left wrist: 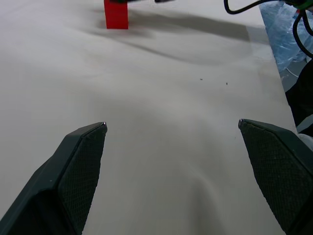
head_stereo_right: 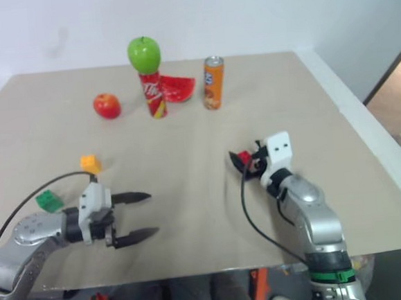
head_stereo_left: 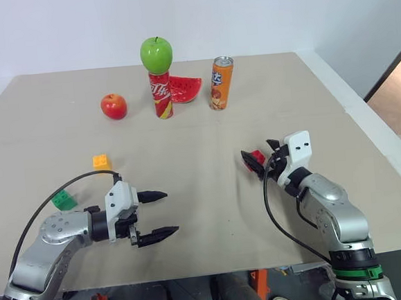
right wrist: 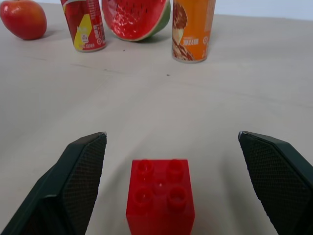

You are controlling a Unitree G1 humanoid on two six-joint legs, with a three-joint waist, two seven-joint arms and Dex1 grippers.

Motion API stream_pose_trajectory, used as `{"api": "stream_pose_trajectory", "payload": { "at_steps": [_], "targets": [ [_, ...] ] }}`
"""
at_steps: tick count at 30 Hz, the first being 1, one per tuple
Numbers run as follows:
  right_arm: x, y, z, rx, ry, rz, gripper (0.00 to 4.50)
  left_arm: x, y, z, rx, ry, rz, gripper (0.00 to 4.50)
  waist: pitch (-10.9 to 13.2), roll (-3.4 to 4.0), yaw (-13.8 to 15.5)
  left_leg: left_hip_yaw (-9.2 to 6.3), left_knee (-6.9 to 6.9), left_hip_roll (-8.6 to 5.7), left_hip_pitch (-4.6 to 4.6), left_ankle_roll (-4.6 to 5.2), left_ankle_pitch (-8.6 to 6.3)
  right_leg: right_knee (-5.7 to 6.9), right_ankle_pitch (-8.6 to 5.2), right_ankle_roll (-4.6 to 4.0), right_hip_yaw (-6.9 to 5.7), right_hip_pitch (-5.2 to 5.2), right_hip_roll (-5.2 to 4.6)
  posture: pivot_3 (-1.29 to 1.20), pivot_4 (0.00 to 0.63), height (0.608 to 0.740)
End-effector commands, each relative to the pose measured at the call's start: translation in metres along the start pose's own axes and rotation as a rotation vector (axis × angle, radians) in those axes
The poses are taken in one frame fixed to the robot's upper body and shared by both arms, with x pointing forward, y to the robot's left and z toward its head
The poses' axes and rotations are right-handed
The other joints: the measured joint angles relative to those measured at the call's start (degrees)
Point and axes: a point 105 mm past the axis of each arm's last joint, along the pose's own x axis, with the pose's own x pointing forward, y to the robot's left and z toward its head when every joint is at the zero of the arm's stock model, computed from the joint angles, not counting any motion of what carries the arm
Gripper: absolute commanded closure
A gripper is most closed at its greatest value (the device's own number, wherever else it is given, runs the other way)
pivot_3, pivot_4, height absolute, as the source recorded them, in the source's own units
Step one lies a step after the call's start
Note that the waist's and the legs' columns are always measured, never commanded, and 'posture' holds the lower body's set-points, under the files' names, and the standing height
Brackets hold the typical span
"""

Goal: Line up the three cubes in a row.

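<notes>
On the near right of the bench (head_stereo_left: pixel 211 191), the right tool (head_stereo_left: pixel 255 161) hangs low with its two black fingers spread wide, and the red cube (right wrist: pixel 160 197) sits right between them. In the right wrist view that cube rests studs-up on the bench, a clear gap on either side, neither finger touching it. So it's bracketed, not gripped.

Over on the near left, the left tool (head_stereo_left: pixel 160 212) points across toward the right, fingers also parted and holding nothing, only bare bench between them. In its wrist view the red cube stands far ahead, well apart.

Left of that arm, the green cube (head_stereo_left: pixel 64 199) lies near the bench's left side, just beside the arm's black cable. The yellow-orange cube (head_stereo_left: pixel 101 161) sits a little farther back and to the right of the green one, apart from it. Both are well apart from the red cube, so the three are scattered, no row yet.

Along the far side: a red apple (head_stereo_left: pixel 114 106) on the left, then a red can (head_stereo_left: pixel 161 95) standing upright with a green apple (head_stereo_left: pixel 156 54) balanced on top. A watermelon slice (head_stereo_left: pixel 185 88) lies just behind and right of that can, possibly touching it, hard to say from this angle. An orange can (head_stereo_left: pixel 222 83) stands upright to the right.
</notes>
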Motion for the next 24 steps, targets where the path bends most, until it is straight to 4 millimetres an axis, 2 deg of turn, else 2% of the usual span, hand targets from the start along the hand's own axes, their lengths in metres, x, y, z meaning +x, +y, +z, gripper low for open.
{"api": "stream_pose_trajectory", "payload": {
  "at_steps": [1, 7, 16, 21, 24],
  "targets": [
    [-0.005, 0.003, 0.005, 0.016, -0.021, 0.003, 0.0, 0.004, -0.001, 0.015, 0.031, -0.041, 0.002, 0.03, 0.0, 0.0, 0.0, -0.01, 0.03, 0.0, 0.0, 0.0, 0.0, 0.03, 0.0, 0.0, -0.01, 0.01, 0.0, 0.0, 0.15, 0.74],
    [-0.008, 0.004, -0.004, 0.042, 0.012, 0.0, 0.0, 0.008, 0.002, 0.023, 0.039, -0.063, 0.015, 0.03, 0.0, 0.0, -0.04, 0.0, 0.23, -0.01, 0.0, 0.0, 0.0, 0.17, 0.03, 0.03, 0.01, 0.01, 0.01, 0.0, 0.15, 0.74],
    [-0.009, 0.005, -0.008, 0.071, 0.03, 0.002, 3.2, 0.012, 0.003, 0.026, 0.053, -0.071, 0.031, 0.0, 0.0, 0.0, -0.04, -0.02, 0.34, 0.0, 0.01, 0.0, 0.01, 0.26, 0.06, 0.02, 0.01, 0.03, 0.04, 0.0, 0.15, 0.74],
    [-0.007, 0.005, -0.009, 0.056, 0.041, 0.011, 3.27, 0.012, 0.003, 0.028, 0.058, -0.073, 0.047, 0.0, 0.0, 0.0, -0.03, -0.02, 0.35, 0.0, 0.01, 0.0, 0.01, 0.26, 0.06, 0.03, 0.01, 0.04, 0.04, 0.0, 0.15, 0.74],
    [-0.004, 0.015, 0.001, -0.008, 0.044, 0.123, 3.27, 0.01, 0.008, 0.029, 0.061, -0.082, 0.102, 0.0, 0.0, 0.0, -0.04, -0.01, 0.36, 0.0, 0.01, 0.0, 0.01, 0.26, 0.07, 0.04, 0.02, 0.04, 0.03, 0.0, 0.15, 0.74]
  ]
}}
